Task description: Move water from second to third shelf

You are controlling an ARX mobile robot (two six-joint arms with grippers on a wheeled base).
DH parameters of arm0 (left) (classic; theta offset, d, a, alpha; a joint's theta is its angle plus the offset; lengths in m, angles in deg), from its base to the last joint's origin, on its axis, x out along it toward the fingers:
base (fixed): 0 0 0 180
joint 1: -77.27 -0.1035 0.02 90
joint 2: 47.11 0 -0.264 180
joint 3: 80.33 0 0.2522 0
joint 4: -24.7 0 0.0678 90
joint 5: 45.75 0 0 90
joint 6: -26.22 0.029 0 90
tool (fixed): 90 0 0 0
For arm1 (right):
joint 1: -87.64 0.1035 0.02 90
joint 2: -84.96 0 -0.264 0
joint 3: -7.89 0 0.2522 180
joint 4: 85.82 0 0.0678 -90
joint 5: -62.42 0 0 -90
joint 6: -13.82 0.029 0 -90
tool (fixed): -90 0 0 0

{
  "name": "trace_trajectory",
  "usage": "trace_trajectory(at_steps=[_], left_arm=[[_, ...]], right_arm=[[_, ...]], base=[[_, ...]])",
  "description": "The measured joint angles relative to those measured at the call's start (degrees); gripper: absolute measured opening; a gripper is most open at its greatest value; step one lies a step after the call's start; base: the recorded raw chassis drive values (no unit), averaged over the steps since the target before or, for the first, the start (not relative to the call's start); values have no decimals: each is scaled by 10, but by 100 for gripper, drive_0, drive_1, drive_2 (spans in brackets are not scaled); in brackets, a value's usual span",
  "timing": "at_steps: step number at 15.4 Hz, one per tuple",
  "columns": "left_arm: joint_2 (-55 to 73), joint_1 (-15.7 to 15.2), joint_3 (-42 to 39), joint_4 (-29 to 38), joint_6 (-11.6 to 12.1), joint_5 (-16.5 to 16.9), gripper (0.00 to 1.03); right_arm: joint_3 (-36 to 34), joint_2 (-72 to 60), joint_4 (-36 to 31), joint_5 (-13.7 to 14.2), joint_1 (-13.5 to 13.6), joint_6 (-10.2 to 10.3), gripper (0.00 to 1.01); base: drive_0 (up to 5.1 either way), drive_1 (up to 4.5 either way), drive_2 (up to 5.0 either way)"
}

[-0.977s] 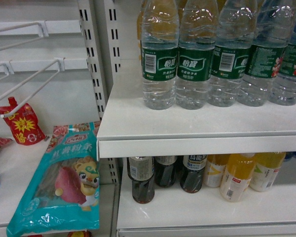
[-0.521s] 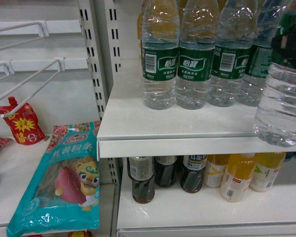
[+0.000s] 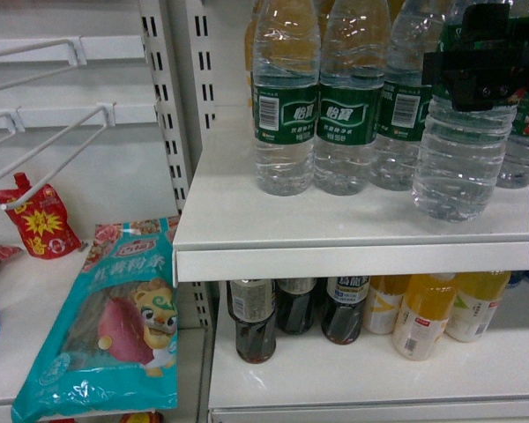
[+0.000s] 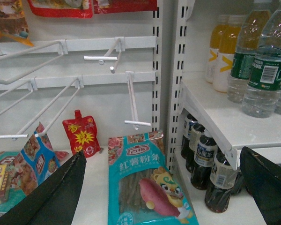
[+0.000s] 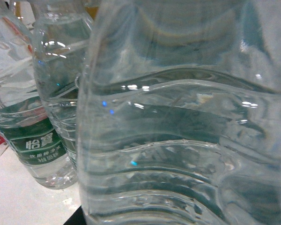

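— White shelf ahead; where's the water?

— My right fingers are clamped on the water, its base just above the boards. Left fingers apart, idle. I'd set it flat, clear of neighbouring bottles.

Bright even light, soft blur, bottle glare

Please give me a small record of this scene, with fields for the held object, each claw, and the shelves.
held object: water bottle, clear, ribbed, upright
right claw: shut on the water bottle at label height
left claw: open, holding nothing
upper shelf: row of water bottles with green labels
shelf below: dark tea bottles and yellow drink bottles
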Motion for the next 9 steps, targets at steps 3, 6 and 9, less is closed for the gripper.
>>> trace_trajectory(at_steps=[3,6,9], left_arm=[[0,0,0,0,0,0,98],[0,0,0,0,0,0,98],[0,0,0,0,0,0,98]], right_arm=[[6,-26,-2,7,3,2,42],[8,-31,-11,10,4,2,42],[11,-45,-26,10,4,2,42]], base=[[0,0,0],[0,0,0],[0,0,0]])
